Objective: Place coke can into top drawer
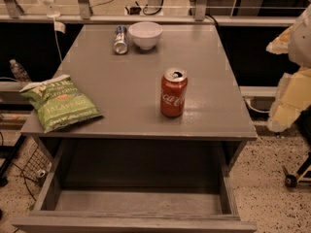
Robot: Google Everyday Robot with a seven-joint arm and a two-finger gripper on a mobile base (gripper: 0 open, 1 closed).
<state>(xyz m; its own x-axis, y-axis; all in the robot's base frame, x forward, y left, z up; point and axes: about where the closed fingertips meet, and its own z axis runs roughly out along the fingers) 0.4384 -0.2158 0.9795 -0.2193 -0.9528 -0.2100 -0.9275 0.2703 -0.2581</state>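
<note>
The coke can [173, 92], red with white script and a silver top, stands upright on the grey table [121, 81], right of centre near the front edge. The top drawer [136, 203] is pulled out below the table's front; the part of its grey floor that shows is bare. My gripper [284, 113] shows as a pale yellowish-white shape at the right edge of the view. It is beyond the table's right side, well apart from the can, and holds nothing that I can see.
A green chips bag [58, 103] lies at the table's front left. A white bowl [145, 34] and a silver-and-blue can [120, 40] lying on its side are at the back. A plastic bottle [18, 71] stands off the table at left. A wheeled base [291, 178] is on the floor at right.
</note>
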